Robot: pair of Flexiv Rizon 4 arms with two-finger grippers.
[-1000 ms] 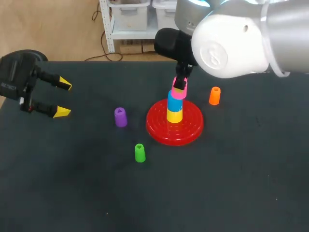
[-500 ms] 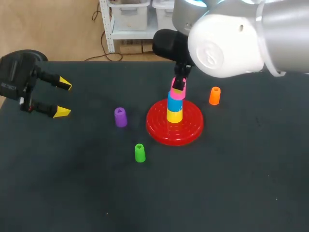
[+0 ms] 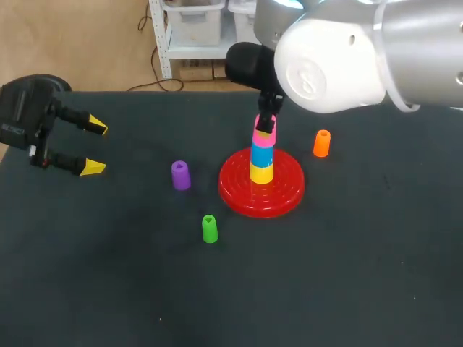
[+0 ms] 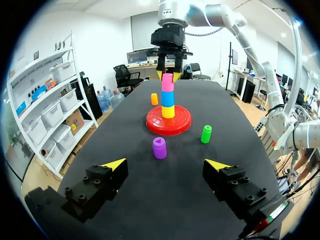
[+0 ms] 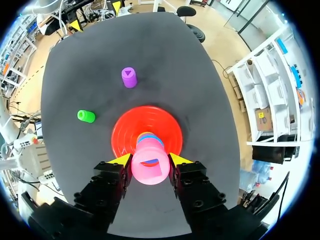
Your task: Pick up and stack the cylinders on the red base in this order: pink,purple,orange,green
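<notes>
The red base lies mid-table with a yellow cylinder and a blue cylinder stacked on it. My right gripper is shut on the pink cylinder, held upright on top of the blue one; whether they touch I cannot tell. The purple cylinder stands left of the base, the green cylinder in front of it, the orange cylinder to its right. My left gripper is open at the table's far left, with nothing between its fingers.
The right gripper has shifted slightly left with the pink cylinder, lining it up over the blue one. The left arm has not moved.
</notes>
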